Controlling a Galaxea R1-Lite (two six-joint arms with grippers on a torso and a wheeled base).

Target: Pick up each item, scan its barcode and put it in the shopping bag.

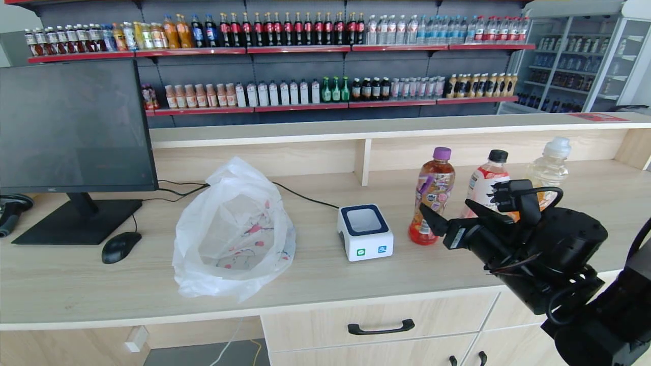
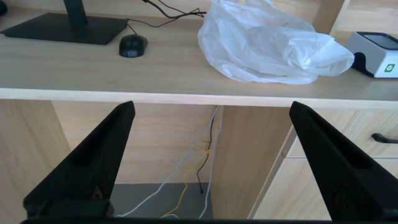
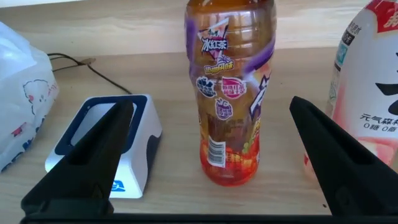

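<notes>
While right gripper point(image 1: 446, 207) is hanging wide open just short of purple-cap bottle point(image 1: 433, 188), I'm seeing nothing between its fingers. Purple-cap bottle standing upright on counter point(image 1: 325, 277), just beside scanner point(image 1: 364, 231). Black-cap bottle point(image 1: 485, 180) and white-cap bottle point(image 1: 549, 165) standing to its right (both upright). Bag point(image 1: 234, 234) slumping on scanner's left, mouth open. Left gripper point(image 2: 211, 106) gaping wide too, sitting low before counter edge, holding nothing.
</notes>
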